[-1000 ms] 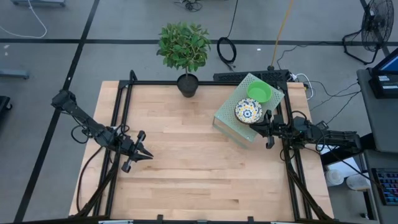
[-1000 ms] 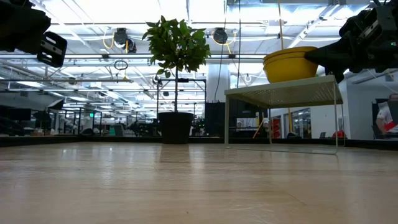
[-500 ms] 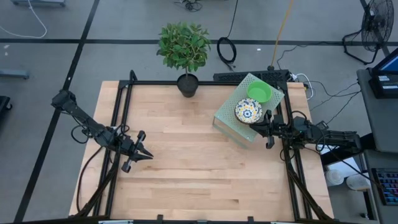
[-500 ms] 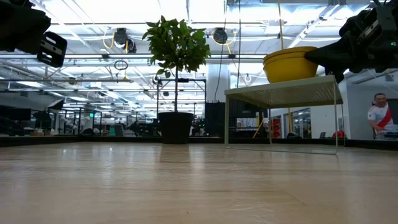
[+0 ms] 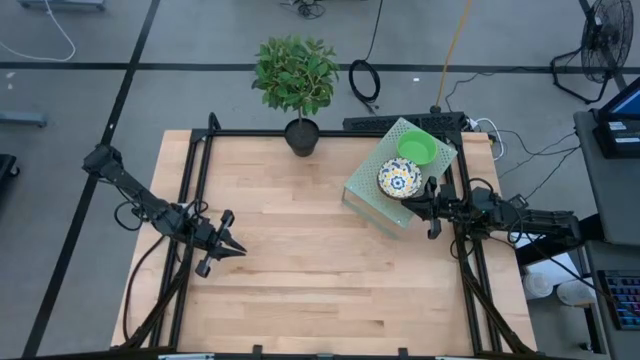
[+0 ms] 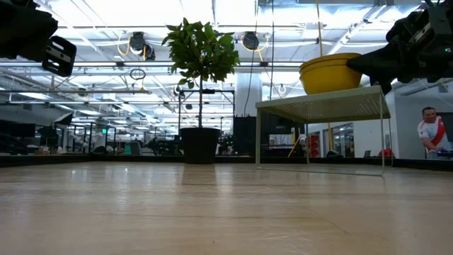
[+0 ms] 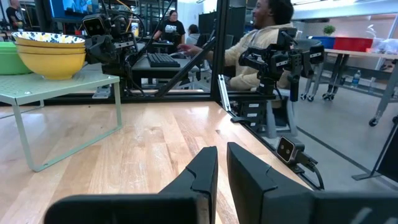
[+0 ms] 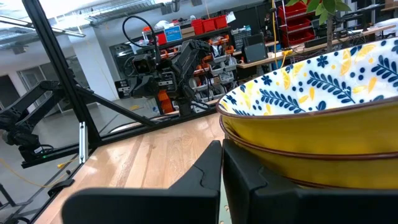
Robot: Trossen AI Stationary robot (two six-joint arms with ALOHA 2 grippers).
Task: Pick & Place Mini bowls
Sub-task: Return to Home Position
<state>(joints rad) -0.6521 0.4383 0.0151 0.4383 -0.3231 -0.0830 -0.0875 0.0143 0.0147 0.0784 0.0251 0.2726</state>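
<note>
Bowls sit on the pale green wire shelf (image 5: 362,186) at the far right of the table (image 5: 300,280). A stack of patterned bowls (image 5: 399,180), yellow outside and white with blue and yellow flowers inside, rests on the side toward the table's middle. A green bowl (image 5: 417,148) sits just behind it, toward the far corner; how many green ones nest there cannot be counted. The right claw (image 5: 412,206) hangs with its fingers pressed together, gripping nothing, its tips just beside the patterned stack and level with the bowls. The left claw (image 5: 238,249) hovers closed and empty over the table's left half, well apart from the shelf. A potted plant (image 5: 302,135) stands at the far edge.
</note>
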